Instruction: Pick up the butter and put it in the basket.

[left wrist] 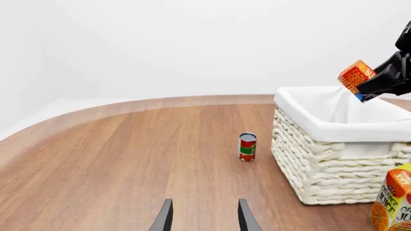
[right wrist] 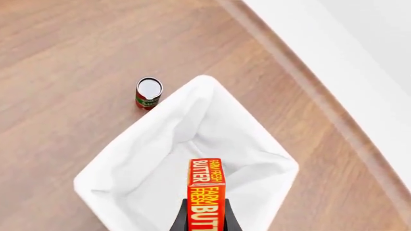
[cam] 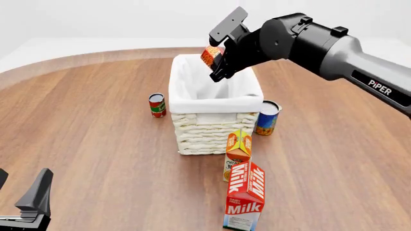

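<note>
The butter (cam: 211,55) is being gripped between the fingers of the right gripper (cam: 218,60) and held in the air, directly above the basket (cam: 215,103). Its liner is lying open below the gripper. The left gripper (left wrist: 204,216), fingers apart, is being held low, well apart from the basket.

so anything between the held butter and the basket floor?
Nothing. Right wrist view shows the butter, in the right gripper, above the basket opening; only bare white liner below.
</note>
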Controlling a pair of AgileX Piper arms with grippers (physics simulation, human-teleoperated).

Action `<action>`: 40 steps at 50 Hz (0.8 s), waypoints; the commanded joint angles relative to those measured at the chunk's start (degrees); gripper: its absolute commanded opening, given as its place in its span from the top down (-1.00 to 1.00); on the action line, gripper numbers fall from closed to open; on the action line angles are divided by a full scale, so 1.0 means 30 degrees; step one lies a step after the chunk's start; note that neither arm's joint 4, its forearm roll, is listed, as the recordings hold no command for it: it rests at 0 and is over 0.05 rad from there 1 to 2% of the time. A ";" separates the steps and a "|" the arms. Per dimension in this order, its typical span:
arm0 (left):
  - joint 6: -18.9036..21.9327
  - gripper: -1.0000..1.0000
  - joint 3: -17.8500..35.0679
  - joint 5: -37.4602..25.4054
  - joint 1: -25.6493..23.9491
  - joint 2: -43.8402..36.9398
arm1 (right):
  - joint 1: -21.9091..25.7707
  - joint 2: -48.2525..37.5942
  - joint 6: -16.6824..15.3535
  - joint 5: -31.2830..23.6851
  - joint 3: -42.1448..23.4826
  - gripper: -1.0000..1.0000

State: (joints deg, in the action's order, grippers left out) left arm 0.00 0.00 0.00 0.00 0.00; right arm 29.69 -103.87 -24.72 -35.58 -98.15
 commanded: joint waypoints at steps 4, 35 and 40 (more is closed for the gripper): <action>0.0000 -1.00 0.0000 0.0000 0.0000 0.0000 | -0.0077 -0.0387 0.0078 0.0720 0.0153 1.00; 0.0000 -1.00 0.0000 0.0000 0.0000 0.0000 | -0.0275 -0.2239 -0.0136 0.1214 -0.1031 1.00; 0.0000 -1.00 0.0000 0.0000 0.0000 0.0000 | -0.0328 -0.2482 -0.0181 0.1269 -0.1178 1.00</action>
State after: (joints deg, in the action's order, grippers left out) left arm 0.00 0.00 0.00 0.00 0.00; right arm 28.86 -110.65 -26.12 -32.37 -99.87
